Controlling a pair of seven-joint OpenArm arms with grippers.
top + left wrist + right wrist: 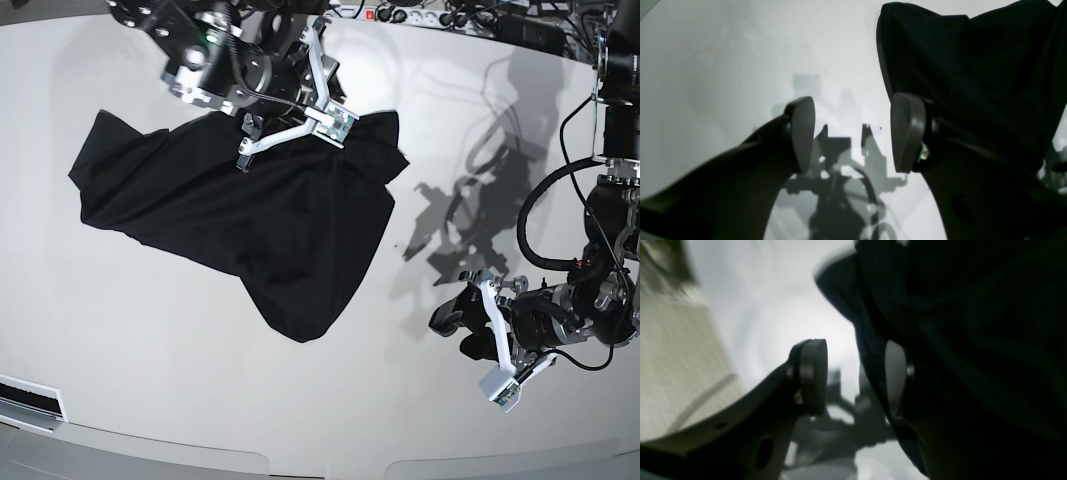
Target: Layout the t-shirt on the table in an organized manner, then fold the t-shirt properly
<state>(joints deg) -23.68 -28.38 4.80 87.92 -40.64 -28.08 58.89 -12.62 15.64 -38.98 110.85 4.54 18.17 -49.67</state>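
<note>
Tabletop (150,380) runs bare and white along the whole near side and to the shirt's left; its curved near edge shows at the bottom of the base view, with grey floor beyond; cables (470,20) and a power strip (405,15) line the far edge. The surface carries a hard shadow between the shirt and the left arm.

The shirt (250,210) lies crumpled left of centre in the base view, a lobe trailing toward the near edge, creased and not spread flat.

The left gripper (497,345) hangs over bare table near the right side of the base view, well apart from the shirt there; its fingers (803,133) stand wide apart with nothing between them; in its wrist view black cloth fills the upper right behind one pad.

The right gripper (290,95) sits over the shirt's far edge, fingers (813,376) spread; in its blurred wrist view the cloth lies against the outer side of one finger, and the gap between the pads shows table and the cloth's edge; whether a tip touches the fabric I cannot tell.
</note>
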